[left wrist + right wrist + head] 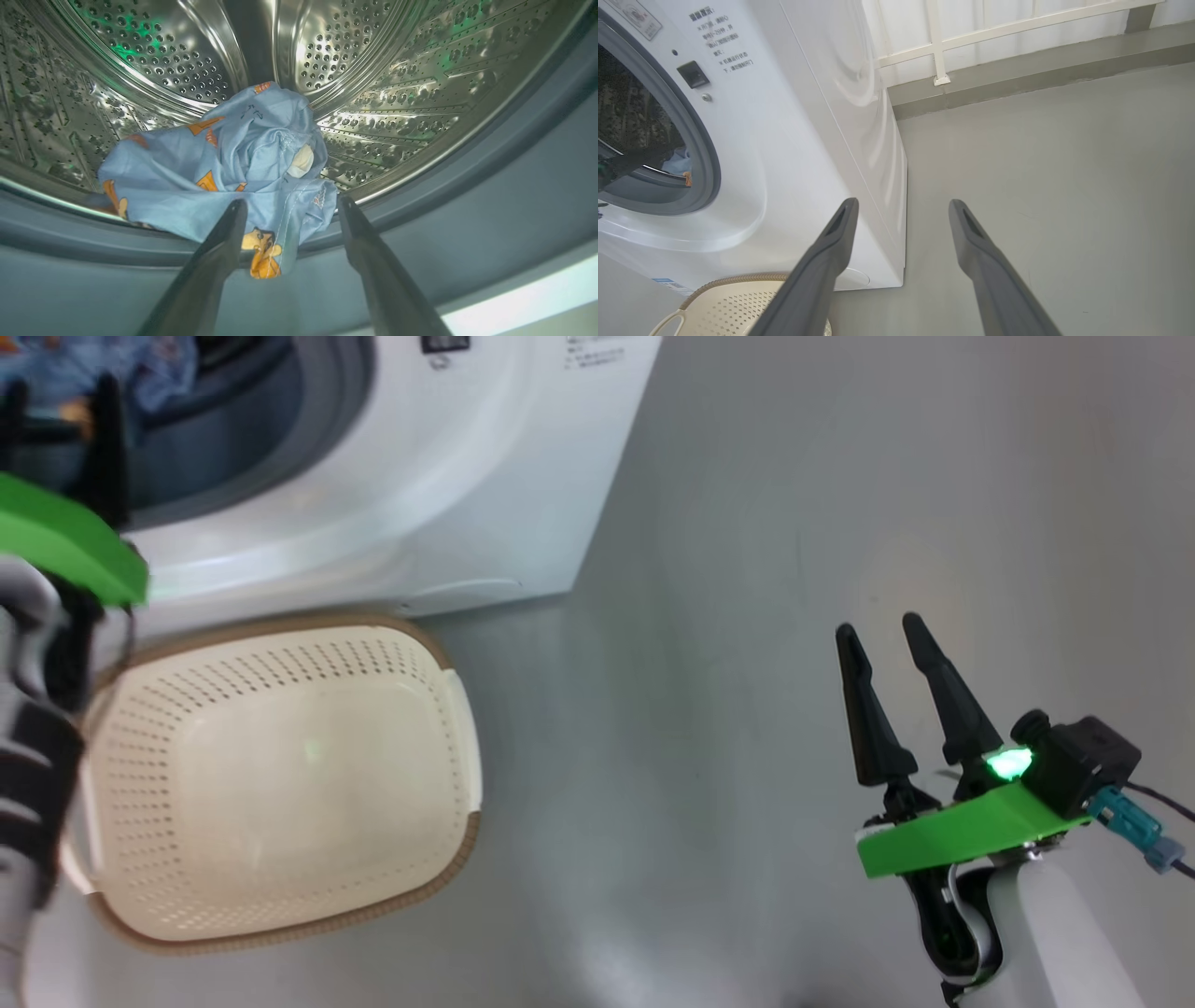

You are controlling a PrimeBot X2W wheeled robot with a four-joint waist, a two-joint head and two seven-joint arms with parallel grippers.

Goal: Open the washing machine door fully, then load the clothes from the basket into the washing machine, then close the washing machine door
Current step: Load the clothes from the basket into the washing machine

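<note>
Left gripper [293,202] wide open, gripping nothing; push clothes [233,154] hanging over drum lip [373,190] at frame centre deeper, clear of gasket [467,210].

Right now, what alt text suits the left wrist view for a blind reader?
Light blue bear-print clothes lie bunched at the front lip of a perforated steel drum, one corner hanging over the grey gasket. The left end effector stands open before them, gripping nothing.

Left pincer [292,203] spread wide, arm extended forward; right pincer [879,627] spread wide, held aside.
</note>
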